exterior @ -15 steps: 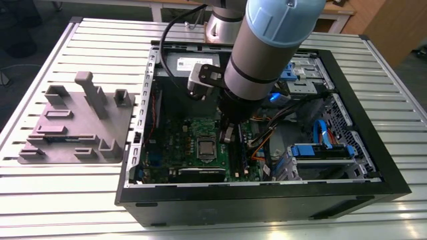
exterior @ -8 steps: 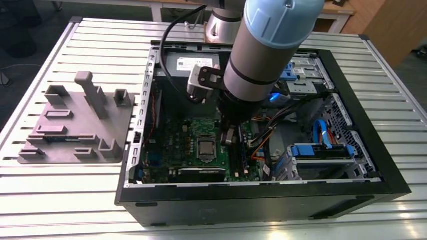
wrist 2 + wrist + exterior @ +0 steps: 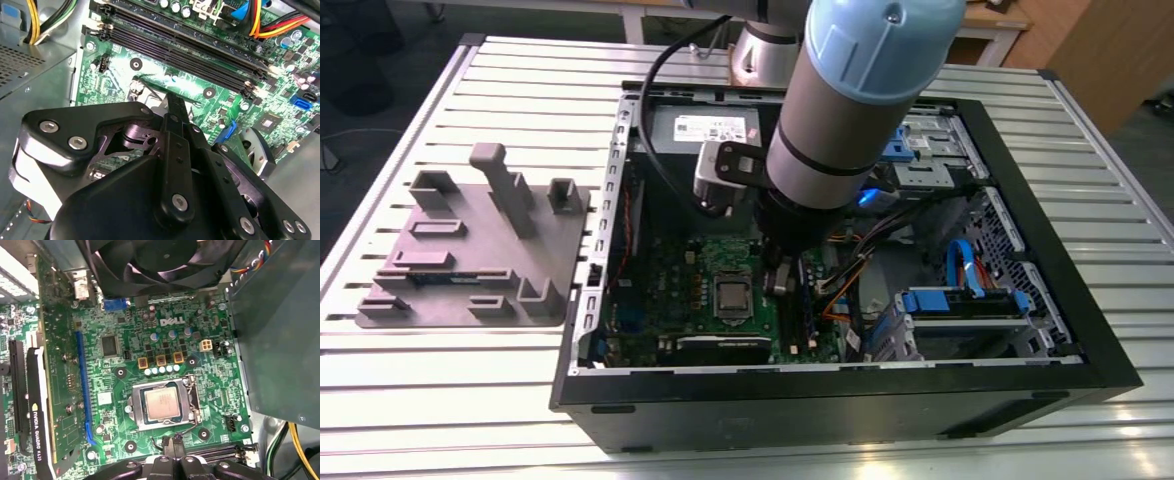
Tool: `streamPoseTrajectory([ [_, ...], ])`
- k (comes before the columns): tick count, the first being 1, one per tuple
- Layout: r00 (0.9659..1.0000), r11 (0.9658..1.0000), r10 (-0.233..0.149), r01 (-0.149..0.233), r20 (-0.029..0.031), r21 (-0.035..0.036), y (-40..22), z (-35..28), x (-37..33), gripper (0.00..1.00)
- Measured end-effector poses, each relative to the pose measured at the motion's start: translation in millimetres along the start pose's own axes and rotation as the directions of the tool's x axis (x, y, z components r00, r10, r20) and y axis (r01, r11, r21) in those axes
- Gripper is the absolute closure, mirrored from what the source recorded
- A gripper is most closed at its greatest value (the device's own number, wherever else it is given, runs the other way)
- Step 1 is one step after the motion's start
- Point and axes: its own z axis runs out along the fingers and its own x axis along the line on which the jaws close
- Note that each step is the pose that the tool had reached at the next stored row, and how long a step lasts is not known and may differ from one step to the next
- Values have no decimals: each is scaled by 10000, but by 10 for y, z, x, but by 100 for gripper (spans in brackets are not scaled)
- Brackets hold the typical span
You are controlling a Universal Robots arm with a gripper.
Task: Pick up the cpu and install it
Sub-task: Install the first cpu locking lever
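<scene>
I see the cpu (image 3: 161, 405) seated in its socket, lower centre in the first wrist view; my gripper (image 3: 172, 452) hovers beside it, fingers pinched together, empty. It looks light, stiff, slick and fragile; I'd grip its pale edges.

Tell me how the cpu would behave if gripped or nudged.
The cpu looks flat, rigid and metal-topped, so probably stiff and slippery. It lies in the socket on the motherboard, so a nudge likely won't slide it.
</scene>
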Motion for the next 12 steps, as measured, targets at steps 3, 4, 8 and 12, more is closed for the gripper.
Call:
streamPoseTrajectory([
  [3, 9999, 10000, -87, 87, -97, 9, 3, 4, 3, 90],
  [4, 9998, 9999, -105, 105, -152, 16, 6, 6, 4, 90],
  [8, 9988, 9994, -345, 346, -349, 27, 9, 26, 6, 90],
  [12, 9954, 9962, -871, 872, -396, 15, 6, 71, 9, 90],
])
